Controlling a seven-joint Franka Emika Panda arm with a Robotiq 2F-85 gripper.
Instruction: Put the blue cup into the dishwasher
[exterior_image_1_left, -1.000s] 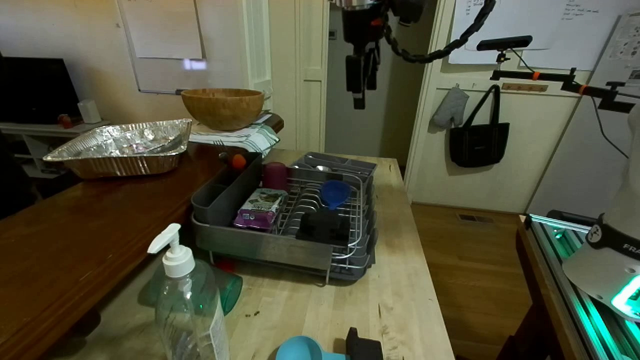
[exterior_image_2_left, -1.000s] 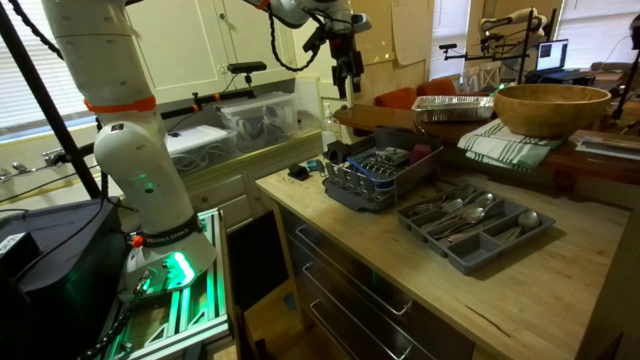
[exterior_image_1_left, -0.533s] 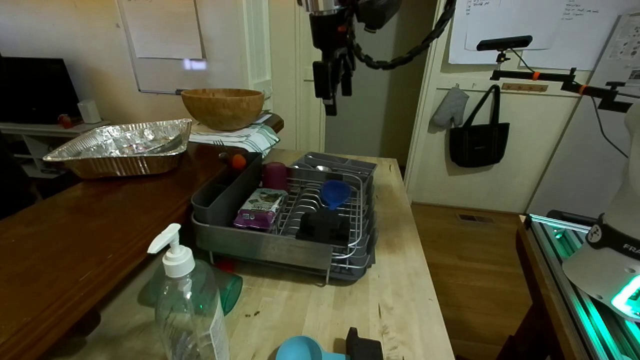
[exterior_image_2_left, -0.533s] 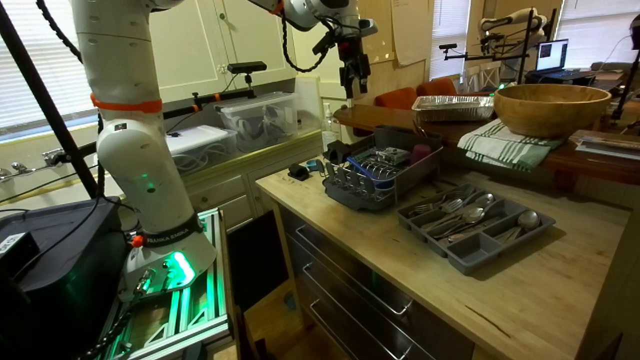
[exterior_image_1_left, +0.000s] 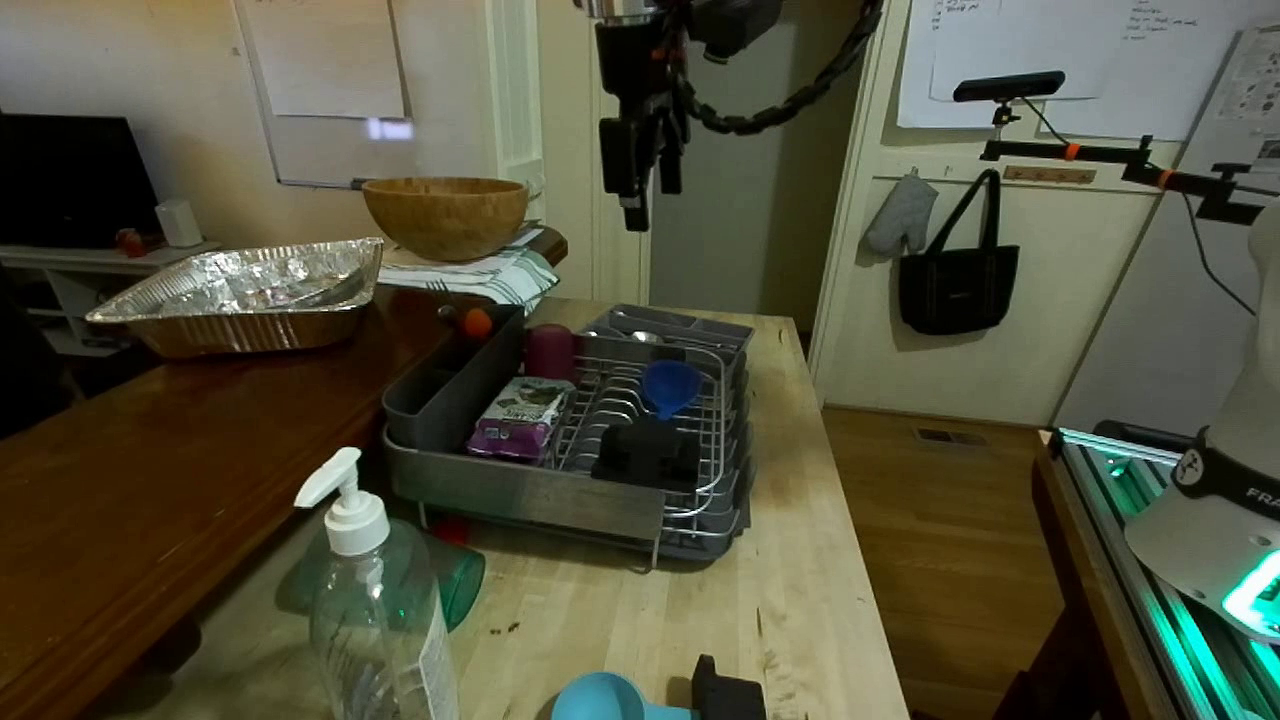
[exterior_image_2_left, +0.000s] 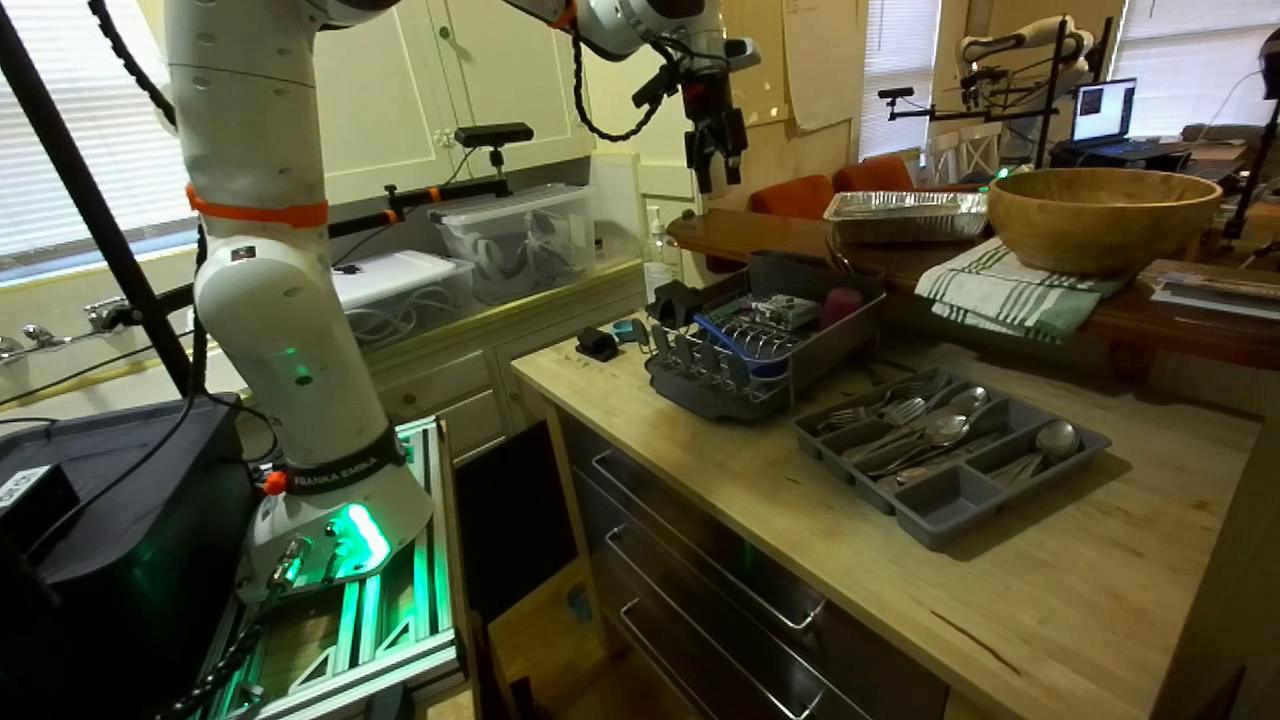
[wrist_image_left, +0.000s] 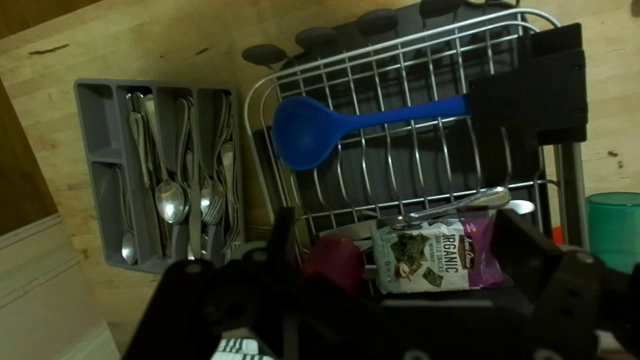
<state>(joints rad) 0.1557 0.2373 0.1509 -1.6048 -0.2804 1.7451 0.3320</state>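
Gripper (exterior_image_2_left: 718, 180): matt finish. Lower than jaws: dish rack (exterior_image_1_left: 525, 495), shiny wire, satin frame; worktop (exterior_image_1_left: 780, 500), smooth wood; ladle (wrist_image_left: 305, 132), smooth, matt. Between jaws in wrist view: snack packet (wrist_image_left: 425, 255), glossy printed film. Outside jaws, same view: teal cup (wrist_image_left: 615, 230), smooth, plastic-looking; cutlery (wrist_image_left: 170, 200), polished metal. Well apart from jaws: foil tray (exterior_image_1_left: 250, 330), crinkled, shiny; wooden bowl (exterior_image_2_left: 1100, 225), smooth; cloth towel (exterior_image_2_left: 1010, 295).

Teal-green cup (wrist_image_left: 614, 230), on its side (partly hidden), beside grey wire dish rack (exterior_image_1_left: 530, 492)
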